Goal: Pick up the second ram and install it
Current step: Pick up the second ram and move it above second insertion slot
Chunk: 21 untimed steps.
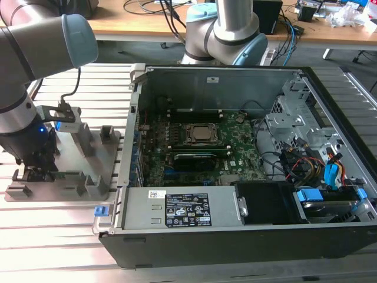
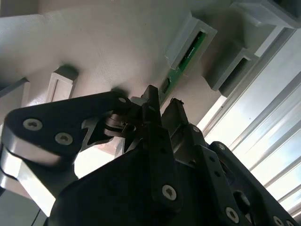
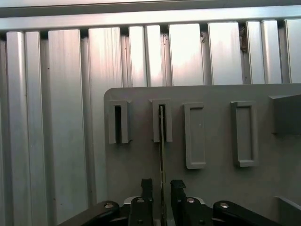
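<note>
Closest to us in the first wrist view is the black gripper [image 3: 162,184]. Its two fingers [image 3: 146,187] stand apart, one on each side of the second ram [image 3: 162,150], and we see a thin gap between the stick and each finger. We therefore read the hand as open around the stick, not clamped on it.

The second ram stands on edge on the grey fixture tray [image 3: 211,188], seen edge-on as a thin line. Its far end sits in a slotted block [image 3: 162,121] and its near end reaches in between the fingers. In the second wrist view we make out the green board of the ram [image 2: 188,54] running from that block towards the gripper [image 2: 164,101].

In the exterior view the arm [image 1: 35,47] comes in from the upper left of the frame. It holds the gripper [image 1: 35,171] low over the tray [image 1: 88,177] at the left edge, on the ribbed metal table [image 1: 59,236]. The open computer case [image 1: 235,247] fills the middle and right of the frame. Its green motherboard [image 1: 235,138] lies well apart from the ram.
</note>
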### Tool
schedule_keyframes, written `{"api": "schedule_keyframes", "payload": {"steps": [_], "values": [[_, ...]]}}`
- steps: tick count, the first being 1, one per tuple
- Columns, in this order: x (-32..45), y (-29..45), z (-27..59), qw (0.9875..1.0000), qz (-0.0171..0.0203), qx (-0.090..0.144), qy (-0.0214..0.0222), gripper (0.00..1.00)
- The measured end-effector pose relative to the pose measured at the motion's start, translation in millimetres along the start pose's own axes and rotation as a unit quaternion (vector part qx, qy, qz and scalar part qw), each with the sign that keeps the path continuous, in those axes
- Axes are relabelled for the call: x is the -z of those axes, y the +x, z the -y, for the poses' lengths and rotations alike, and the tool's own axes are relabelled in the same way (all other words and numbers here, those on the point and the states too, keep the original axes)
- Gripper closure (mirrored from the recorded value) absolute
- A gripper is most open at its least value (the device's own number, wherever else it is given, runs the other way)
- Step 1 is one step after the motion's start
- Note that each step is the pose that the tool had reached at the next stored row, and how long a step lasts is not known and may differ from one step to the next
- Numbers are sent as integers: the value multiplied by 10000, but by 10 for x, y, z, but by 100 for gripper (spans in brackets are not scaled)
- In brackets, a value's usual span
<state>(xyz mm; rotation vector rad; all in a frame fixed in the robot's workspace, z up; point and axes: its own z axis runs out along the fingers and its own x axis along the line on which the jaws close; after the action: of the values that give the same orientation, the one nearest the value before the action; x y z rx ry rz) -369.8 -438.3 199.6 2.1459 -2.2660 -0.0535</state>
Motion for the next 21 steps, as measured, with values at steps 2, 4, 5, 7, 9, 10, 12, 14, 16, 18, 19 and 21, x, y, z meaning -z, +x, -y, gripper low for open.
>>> {"api": "schedule_keyframes", "payload": {"steps": [2,4,5,7,9,10,12,14,16,18,19,21], "values": [[0,0,0,10000,1,0,0,71],[-1,0,0,10000,2,0,0,86],[-2,0,0,10000,3,0,0,86],[-2,0,0,10000,4,0,0,86],[-3,0,0,10000,5,0,0,86],[-3,0,0,10000,6,0,0,86],[-3,0,0,10000,6,0,0,86],[-4,0,0,10000,7,0,0,86],[-1,0,0,10000,8,0,1,86],[40,0,-1,10000,7,0,0,86],[57,-1,-2,10000,7,0,0,86],[95,-1,-4,10000,7,0,0,86]]}}
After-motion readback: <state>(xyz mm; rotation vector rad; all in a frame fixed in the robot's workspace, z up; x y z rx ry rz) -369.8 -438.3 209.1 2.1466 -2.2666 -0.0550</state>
